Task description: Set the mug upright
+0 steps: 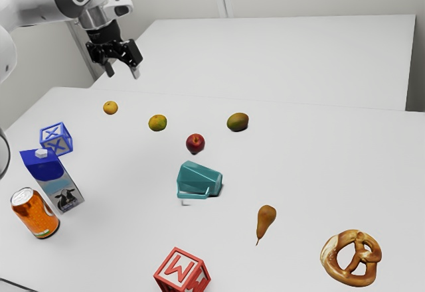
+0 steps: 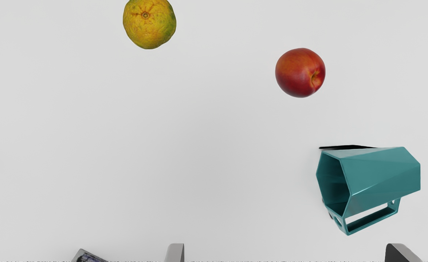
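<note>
Mug [image 1: 199,179]'s lying on its side, mouth facing 9 o'clock in the exterior view, handle [image 1: 192,196] at 6. Your gripper [image 1: 123,73] is well up off the table [image 1: 299,166], roughly 11 o'clock from it, fingers spread wide with nothing between them. I'd come over the body and close across its sides, keeping a finger from jamming on the handle. That taper could slip, so squeeze evenly, lift a little, then roll the mouth up to 12. Watch the apple [image 1: 195,143] at 12 o'clock, and let go only once the base sits flat.
</note>
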{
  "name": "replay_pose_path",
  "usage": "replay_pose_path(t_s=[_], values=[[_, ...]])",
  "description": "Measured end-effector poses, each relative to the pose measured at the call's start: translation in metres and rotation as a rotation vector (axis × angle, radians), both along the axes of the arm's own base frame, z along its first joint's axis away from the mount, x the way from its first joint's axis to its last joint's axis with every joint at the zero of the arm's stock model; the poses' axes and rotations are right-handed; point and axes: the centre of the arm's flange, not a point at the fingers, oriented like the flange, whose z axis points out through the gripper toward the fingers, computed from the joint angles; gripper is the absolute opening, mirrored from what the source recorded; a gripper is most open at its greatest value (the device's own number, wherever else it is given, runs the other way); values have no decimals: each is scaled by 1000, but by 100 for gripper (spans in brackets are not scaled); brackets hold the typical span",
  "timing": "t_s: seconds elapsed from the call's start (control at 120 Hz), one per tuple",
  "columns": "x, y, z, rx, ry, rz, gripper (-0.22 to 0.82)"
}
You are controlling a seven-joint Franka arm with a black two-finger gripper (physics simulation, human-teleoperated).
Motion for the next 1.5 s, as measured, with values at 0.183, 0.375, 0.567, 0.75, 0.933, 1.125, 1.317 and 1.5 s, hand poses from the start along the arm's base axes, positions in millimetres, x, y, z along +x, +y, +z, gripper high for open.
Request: replay_pose_path(t_s=[0.183,0.375,0.567,0.75,0.933,1.125,1.317,1.5], values=[[-2,0,-3,-4,15,2,60],[-11,-11,-26,-80,59,6,60],[-36,-25,-78,-247,108,62,60],[-58,-37,-128,-356,89,135,60],[-58,-47,-179,-467,96,176,60],[-47,-40,-226,-565,103,214,60],[-49,-52,-255,-624,105,197,60],[-59,-62,-292,-746,123,224,60]])
